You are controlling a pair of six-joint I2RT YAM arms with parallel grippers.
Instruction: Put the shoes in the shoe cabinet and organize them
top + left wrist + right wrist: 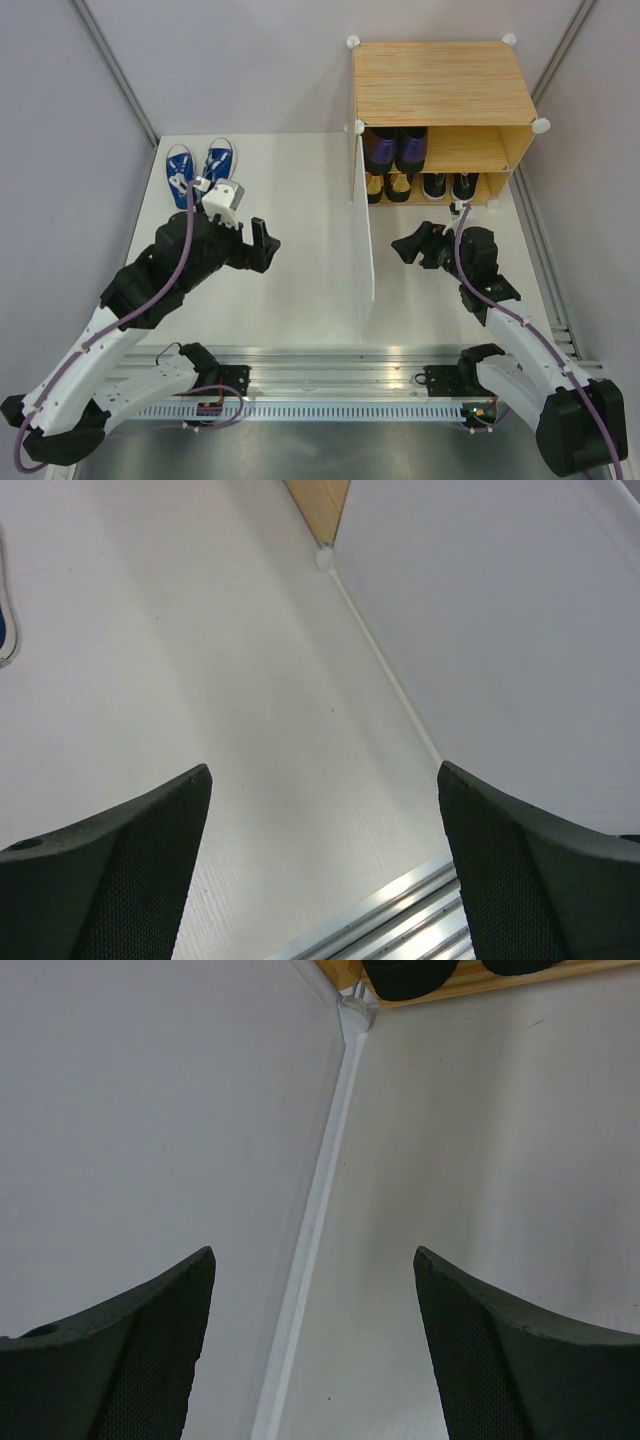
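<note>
The shoe cabinet (440,85) stands at the back right, and its white door (362,230) is swung open toward me. Dark purple shoes (395,148) sit on the upper shelf. On the lower shelf are gold shoes (385,187) on the left and black shoes (450,185) on the right. The blue sneakers (200,165) lie side by side on the table at the back left. My left gripper (265,245) hovers open and empty left of the door (500,630). My right gripper (408,248) is open and empty right of the door (150,1110), in front of the black shoes (410,978).
The open door stands between the two arms like a wall. A white corner connector (355,1015) marks the door's hinge foot. A metal rail (330,360) runs along the near table edge. Grey walls close in the table on both sides.
</note>
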